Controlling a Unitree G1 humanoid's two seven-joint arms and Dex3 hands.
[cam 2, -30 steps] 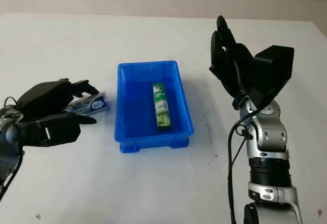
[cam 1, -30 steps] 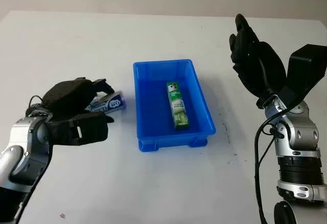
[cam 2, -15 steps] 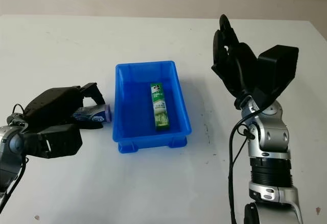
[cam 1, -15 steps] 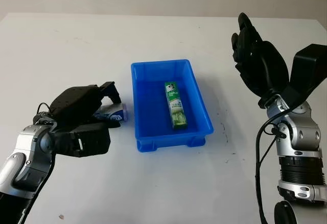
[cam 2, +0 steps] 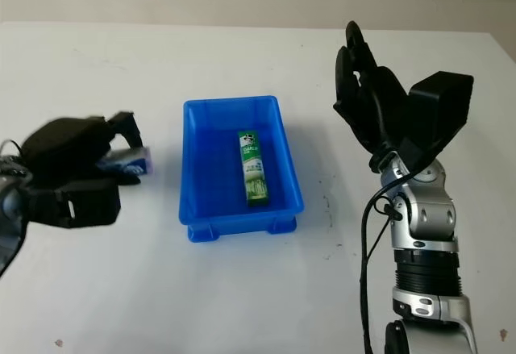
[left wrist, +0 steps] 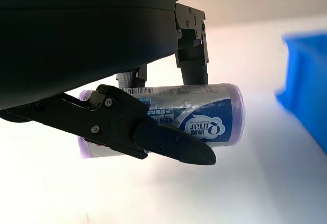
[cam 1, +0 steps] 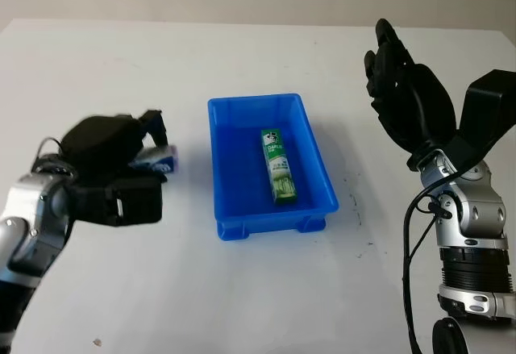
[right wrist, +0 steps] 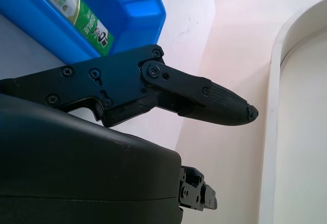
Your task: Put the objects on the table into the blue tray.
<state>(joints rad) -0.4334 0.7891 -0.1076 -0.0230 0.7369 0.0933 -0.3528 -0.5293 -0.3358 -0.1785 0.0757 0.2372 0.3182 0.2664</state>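
A blue tray [cam 1: 234,222] stands mid-table with a green toothpaste box [cam 1: 279,165] lying lengthwise inside it. To the left of the tray my left hand [cam 1: 137,148] is shut on a white and purple Qinai packet [left wrist: 204,117], which is lifted off the table; one end of the packet [cam 1: 161,157] pokes out toward the tray. In the left wrist view one finger [left wrist: 163,142] crosses the packet's front and another presses from behind. My right hand [cam 1: 403,96] is open, raised upright to the right of the tray.
The white table [cam 1: 258,289] runs wide around the tray, with bare surface in front and behind. A few small dark specks mark it right of the tray [cam 1: 358,215]. The green box and tray corner [right wrist: 133,9] appear in the right wrist view.
My left hand has closed round the packet, lifted it off the table and drawn it left, away from the tray. The right hand has held still.
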